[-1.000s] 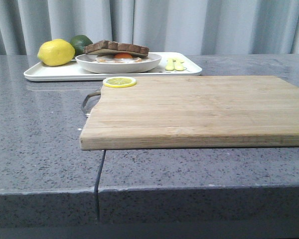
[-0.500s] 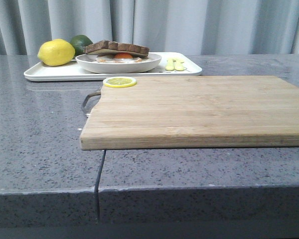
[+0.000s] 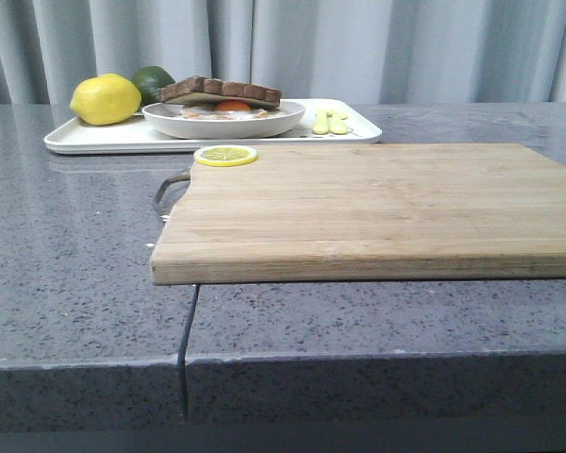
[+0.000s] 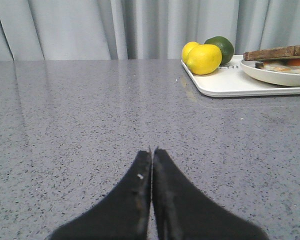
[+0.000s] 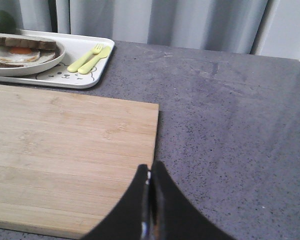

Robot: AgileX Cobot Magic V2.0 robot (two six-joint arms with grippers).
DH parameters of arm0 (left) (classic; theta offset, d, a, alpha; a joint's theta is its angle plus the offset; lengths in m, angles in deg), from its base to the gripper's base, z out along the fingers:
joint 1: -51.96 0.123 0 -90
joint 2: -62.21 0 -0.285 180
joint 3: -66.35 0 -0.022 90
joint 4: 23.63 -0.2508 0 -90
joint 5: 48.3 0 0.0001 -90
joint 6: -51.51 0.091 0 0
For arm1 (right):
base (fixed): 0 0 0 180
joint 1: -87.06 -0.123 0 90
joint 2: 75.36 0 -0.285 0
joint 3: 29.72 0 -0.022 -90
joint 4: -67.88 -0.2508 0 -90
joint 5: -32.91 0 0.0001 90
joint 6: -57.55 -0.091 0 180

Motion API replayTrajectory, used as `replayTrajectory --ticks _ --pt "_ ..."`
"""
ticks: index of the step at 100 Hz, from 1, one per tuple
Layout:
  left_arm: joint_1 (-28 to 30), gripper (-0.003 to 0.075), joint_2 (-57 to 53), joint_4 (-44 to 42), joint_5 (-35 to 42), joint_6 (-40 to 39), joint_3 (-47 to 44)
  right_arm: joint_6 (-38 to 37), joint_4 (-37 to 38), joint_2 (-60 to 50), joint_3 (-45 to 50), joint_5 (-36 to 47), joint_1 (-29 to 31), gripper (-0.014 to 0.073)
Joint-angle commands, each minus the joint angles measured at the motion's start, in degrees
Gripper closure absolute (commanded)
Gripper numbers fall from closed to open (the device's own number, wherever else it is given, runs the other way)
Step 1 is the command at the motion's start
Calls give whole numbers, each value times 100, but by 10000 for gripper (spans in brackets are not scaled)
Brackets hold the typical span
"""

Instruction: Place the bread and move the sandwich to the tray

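Grey speckled stone forms the counter (image 3: pixel 75 283), on which the task's things stand spread out. The tray (image 3: pixel 85 140) lies along the far edge and carries the plate (image 3: pixel 170 123); the sandwich (image 3: pixel 222 97) rests on that plate, its top bread (image 3: pixel 217 91) tilted over the egg (image 3: pixel 232 107), so the serving appears already delivered to its target. A lemon (image 3: pixel 106 99) and a lime (image 3: pixel 154 79) share the tray's left end, and a small fork and spoon (image 3: pixel 330 123) its right end. The wooden board (image 3: pixel 377 208) fills the near right part of the counter, bare except for a lemon slice (image 3: pixel 225 155) at its far left corner, which suggests assembly there is finished. The left end effector (image 4: pixel 152 152) hovers, fingers pressed together and empty, over bare counter near the left edge. The right end effector (image 5: pixel 150 170), likewise closed and empty, hangs over the board's right edge. Both sit clear of the food, a posture consistent with retreat.
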Motion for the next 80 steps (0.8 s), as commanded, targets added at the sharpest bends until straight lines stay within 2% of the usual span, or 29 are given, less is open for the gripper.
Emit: replayTrajectory --ticks 1,49,69,80 --pt "-27 739 -194 46 478 -50 -84 22 67 44 -165 422 22 710" --pt "-27 739 -194 46 478 -50 -84 26 78 35 -49 554 22 710" --pt "-27 739 -194 46 478 -50 -84 26 125 -340 653 1375 22 710" --pt "-27 739 -194 46 478 -50 -84 26 187 -794 1138 1555 22 710"
